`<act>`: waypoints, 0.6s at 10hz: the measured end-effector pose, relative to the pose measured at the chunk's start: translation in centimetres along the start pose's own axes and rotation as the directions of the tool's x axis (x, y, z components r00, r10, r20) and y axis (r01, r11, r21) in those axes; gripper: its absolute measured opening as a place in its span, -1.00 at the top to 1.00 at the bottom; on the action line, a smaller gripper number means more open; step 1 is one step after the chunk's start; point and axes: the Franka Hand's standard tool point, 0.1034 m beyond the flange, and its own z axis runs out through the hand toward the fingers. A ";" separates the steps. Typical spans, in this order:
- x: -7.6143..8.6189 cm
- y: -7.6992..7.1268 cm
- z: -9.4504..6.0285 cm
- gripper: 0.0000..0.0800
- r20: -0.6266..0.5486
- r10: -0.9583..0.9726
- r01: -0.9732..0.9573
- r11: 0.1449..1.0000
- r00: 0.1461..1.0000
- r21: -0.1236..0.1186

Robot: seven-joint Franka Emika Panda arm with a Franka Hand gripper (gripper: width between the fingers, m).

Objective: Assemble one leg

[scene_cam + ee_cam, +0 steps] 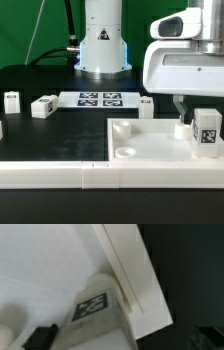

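Observation:
The leg (pixel 206 131), a small white block with a black-and-white tag, stands upright on the near right corner of the large white tabletop panel (pixel 150 140). My gripper (pixel 203 116) hangs over it with its jaws either side of the leg. One dark finger (pixel 180 108) shows a small gap to the leg. In the wrist view the leg (pixel 95 308) lies against the panel's edge (pixel 135 274). One finger (pixel 40 338) stands apart from the leg, so the gripper (pixel 122 340) looks open.
Loose legs lie at the back: one (pixel 12 101), another (pixel 42 106) and a third (pixel 147 105). The marker board (pixel 100 98) lies before the robot base. A long white rail (pixel 50 175) runs along the front. An open round socket (pixel 126 152) is in the panel's near left corner.

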 end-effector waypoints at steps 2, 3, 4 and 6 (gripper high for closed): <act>0.3 0.3 -0.1 -0.62 -0.005 -0.179 0.179 0.984 0.984 -0.001; 0.3 0.4 -0.1 -0.62 -0.005 -0.196 0.196 0.981 0.981 -0.001; 0.3 0.4 -0.1 -0.34 -0.005 -0.195 0.195 0.981 0.981 -0.001; 0.5 0.7 -0.1 0.26 -0.006 -0.193 0.193 0.981 0.981 -0.005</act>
